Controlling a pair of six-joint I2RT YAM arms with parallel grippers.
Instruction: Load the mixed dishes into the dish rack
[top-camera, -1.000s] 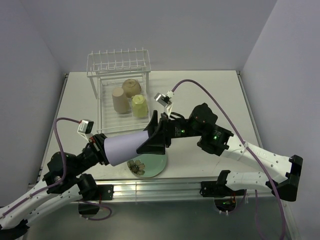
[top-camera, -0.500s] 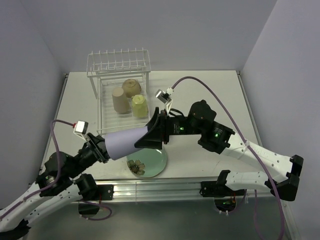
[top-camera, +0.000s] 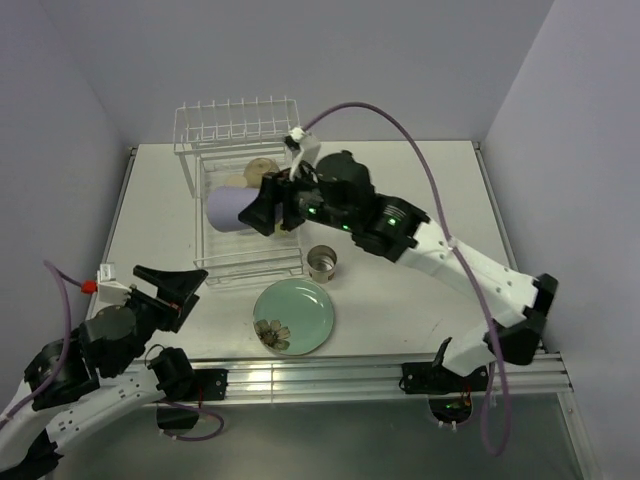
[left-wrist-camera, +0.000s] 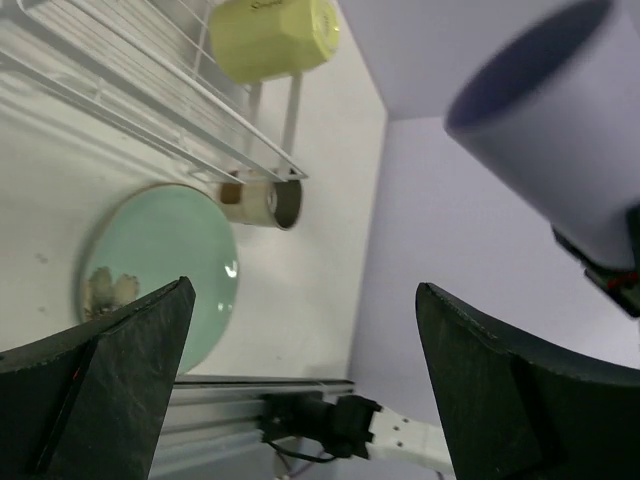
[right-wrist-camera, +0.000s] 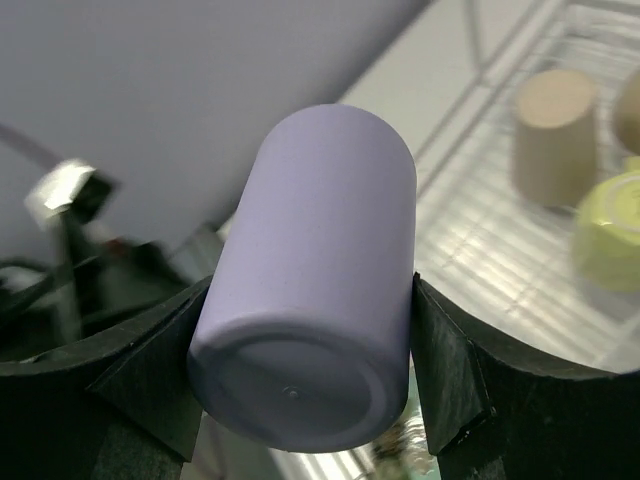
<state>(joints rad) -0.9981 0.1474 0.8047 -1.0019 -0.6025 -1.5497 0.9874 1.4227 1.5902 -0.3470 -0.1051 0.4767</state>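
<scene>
My right gripper (top-camera: 262, 205) is shut on the lavender cup (top-camera: 226, 208) and holds it on its side over the white wire dish rack (top-camera: 240, 262). In the right wrist view the cup (right-wrist-camera: 310, 270) fills the space between both fingers (right-wrist-camera: 150, 370), base toward the camera. A tan cup (right-wrist-camera: 550, 135) and the yellow-green mug (right-wrist-camera: 605, 235) lie in the rack, with the cream bowl (top-camera: 262, 167) behind them. The mint-green plate (top-camera: 293, 316) and small metal cup (top-camera: 322, 263) sit on the table. My left gripper (top-camera: 170, 285) hangs open and empty at the near left.
The rack's raised row of prongs (top-camera: 238, 122) stands at the far end. An aluminium rail (top-camera: 300, 375) runs along the table's near edge. Grey walls close in the left, back and right. The right arm's purple cable (top-camera: 400, 150) arcs over the table.
My left gripper opened, let go of the lavender cup and drew back to the near left. The right arm carried the cup back, over the rack.
</scene>
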